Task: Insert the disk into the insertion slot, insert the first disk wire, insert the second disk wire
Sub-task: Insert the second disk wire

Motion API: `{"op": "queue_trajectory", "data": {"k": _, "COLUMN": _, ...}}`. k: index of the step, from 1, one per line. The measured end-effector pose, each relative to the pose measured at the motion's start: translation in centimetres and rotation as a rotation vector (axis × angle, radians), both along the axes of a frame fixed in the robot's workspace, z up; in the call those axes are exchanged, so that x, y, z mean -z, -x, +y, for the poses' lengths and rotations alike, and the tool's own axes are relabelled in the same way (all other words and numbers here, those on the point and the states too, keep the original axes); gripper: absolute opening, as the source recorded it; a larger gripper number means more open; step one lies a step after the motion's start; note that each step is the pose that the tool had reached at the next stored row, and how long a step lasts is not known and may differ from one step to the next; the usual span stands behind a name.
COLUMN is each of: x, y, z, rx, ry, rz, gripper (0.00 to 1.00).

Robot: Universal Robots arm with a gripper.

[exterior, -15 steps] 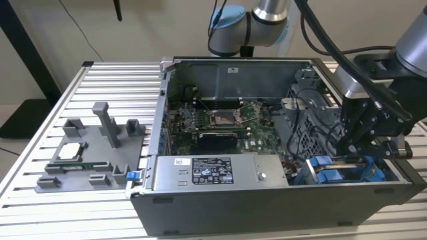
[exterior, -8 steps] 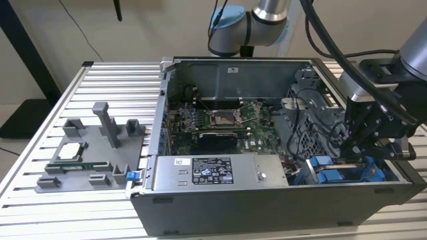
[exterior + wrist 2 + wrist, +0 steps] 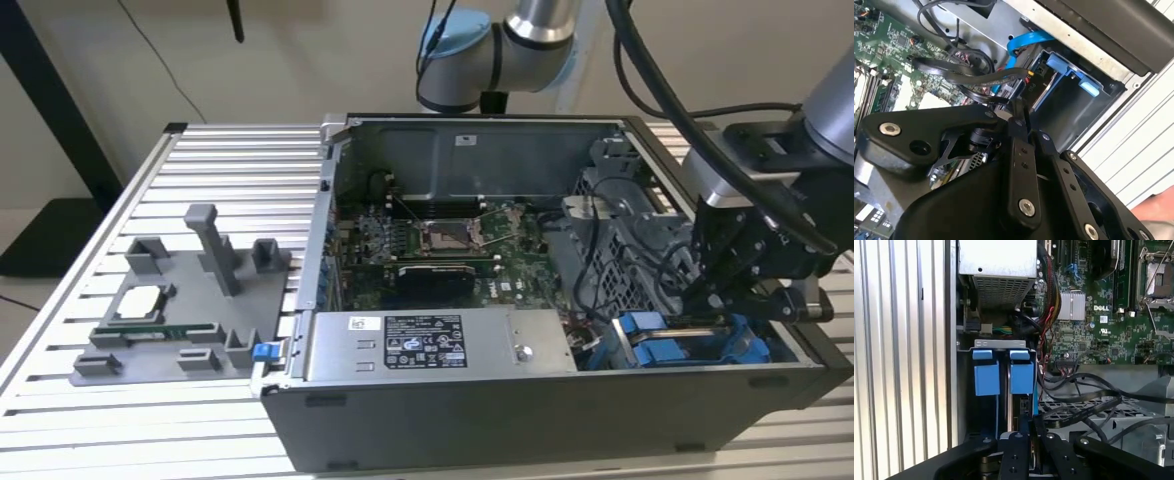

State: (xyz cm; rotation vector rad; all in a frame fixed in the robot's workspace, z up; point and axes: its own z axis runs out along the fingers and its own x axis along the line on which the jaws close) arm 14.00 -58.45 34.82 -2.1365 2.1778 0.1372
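The disk [image 3: 1021, 375] sits inside the insertion slot [image 3: 999, 344], its blue frame end showing beside a second blue-tabbed carrier [image 3: 986, 372]. In the exterior view the slot [image 3: 747, 352] is at the case's near corner on the exterior view's right, with the disk's blue frame [image 3: 657, 350] in it. My gripper [image 3: 703, 292] hangs just above that bay. In both wrist views its fingertips [image 3: 1021, 111] [image 3: 1032, 427] are pressed together on the end of a black disk wire [image 3: 979, 77] [image 3: 1079, 410], held close to the disk's rear edge [image 3: 1040, 82]. A blue wire [image 3: 1026, 40] curves over the bay.
The open computer case [image 3: 534, 410] holds a motherboard [image 3: 441, 245], a silver labelled power-supply box [image 3: 427, 345] and loose black cables [image 3: 614, 250]. A grey fixture [image 3: 187, 300] with small parts stands on the slatted table at the exterior view's left.
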Motion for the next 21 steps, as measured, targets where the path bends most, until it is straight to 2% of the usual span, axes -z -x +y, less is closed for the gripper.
{"op": "queue_trajectory", "data": {"k": 19, "x": 0.69, "y": -0.05, "z": 0.0, "rx": 0.0, "ry": 0.0005, "rz": 0.0, "gripper": 0.0}}
{"op": "queue_trajectory", "data": {"k": 21, "x": 0.73, "y": -0.05, "z": 0.0, "rx": 0.0, "ry": -0.0026, "rz": 0.0, "gripper": 0.0}}
